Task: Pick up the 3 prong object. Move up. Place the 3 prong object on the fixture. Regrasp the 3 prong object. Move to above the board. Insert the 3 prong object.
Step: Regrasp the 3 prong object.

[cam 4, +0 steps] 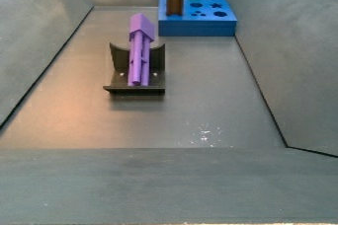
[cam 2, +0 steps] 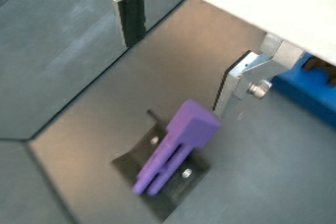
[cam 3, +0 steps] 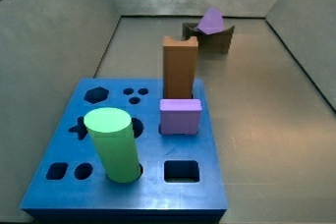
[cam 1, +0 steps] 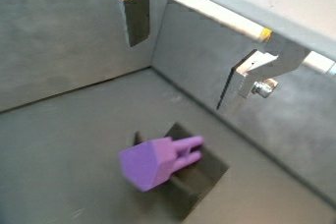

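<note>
In a wrist view, the end effector (cam 1: 191, 56) is seen raised above the fixture (cam 1: 195, 184), its two silver fingers (cam 1: 137, 17) spread wide apart with nothing between them; the 3 prong object (cam 1: 160, 159) is seen lying on the fixture, clear of both fingers. In a wrist view, the end effector (cam 2: 184, 41) is again shown apart and empty; the 3 prong object (cam 2: 178, 145) is laid across the fixture (cam 2: 141, 161), and an edge of the board (cam 2: 309, 88) is visible off to one side of the fixture. In a side view, the 3 prong object (cam 3: 210, 20) is seen on the fixture (cam 3: 218, 37), well beyond the board (cam 3: 125, 149); a green cylinder (cam 3: 113, 142), a brown upright block (cam 3: 179, 66) and a purple cube (cam 3: 180, 115) are seated on the board. In a side view, the 3 prong object (cam 4: 140, 43) is propped against the fixture (cam 4: 133, 79), prongs pointing down toward its base; the board (cam 4: 199, 17) lies well behind the fixture; the end effector is not shown in either side view.
</note>
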